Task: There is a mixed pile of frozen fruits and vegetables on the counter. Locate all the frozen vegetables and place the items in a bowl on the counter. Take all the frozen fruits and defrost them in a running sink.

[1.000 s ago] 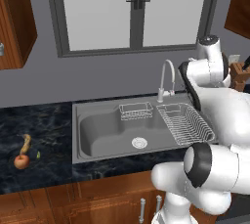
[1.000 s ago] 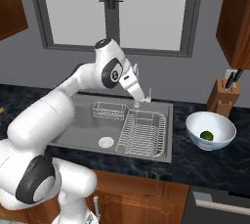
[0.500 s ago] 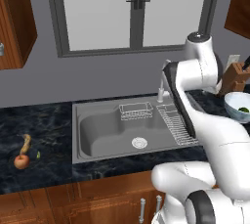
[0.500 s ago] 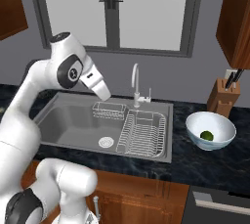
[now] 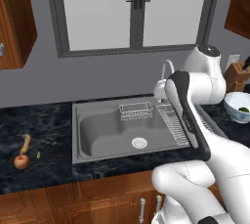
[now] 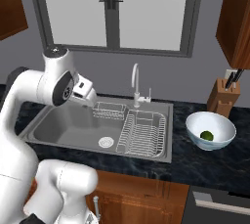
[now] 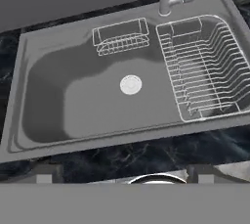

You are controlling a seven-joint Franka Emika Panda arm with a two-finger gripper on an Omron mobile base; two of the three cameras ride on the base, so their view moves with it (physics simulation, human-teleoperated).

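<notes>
The grey steel sink (image 5: 100,132) (image 6: 63,125) (image 7: 73,103) is set in the black counter (image 5: 49,123). On the counter's left lie a red apple-like fruit (image 5: 20,161), a curved yellow-brown banana-like fruit (image 5: 25,143) and a tiny green bit (image 5: 38,154). To the right of the sink stands the white bowl (image 6: 219,124) (image 5: 232,104) with the green ball (image 6: 207,135) (image 5: 242,110) inside. My gripper (image 6: 88,98) (image 7: 122,175) hangs open above the sink's left half, with nothing between its fingers. No water shows at the faucet (image 6: 135,83).
A wire dish rack (image 6: 144,130) (image 7: 202,71) fills the sink's right part, and a small wire basket (image 7: 121,34) hangs at its back. A wooden knife block (image 6: 226,98) stands behind the bowl. A window is above the sink.
My arm has swung left from the bowl side across the faucet to the sink's left half. The gripper stayed open. The fruits and the bowl have not moved.
</notes>
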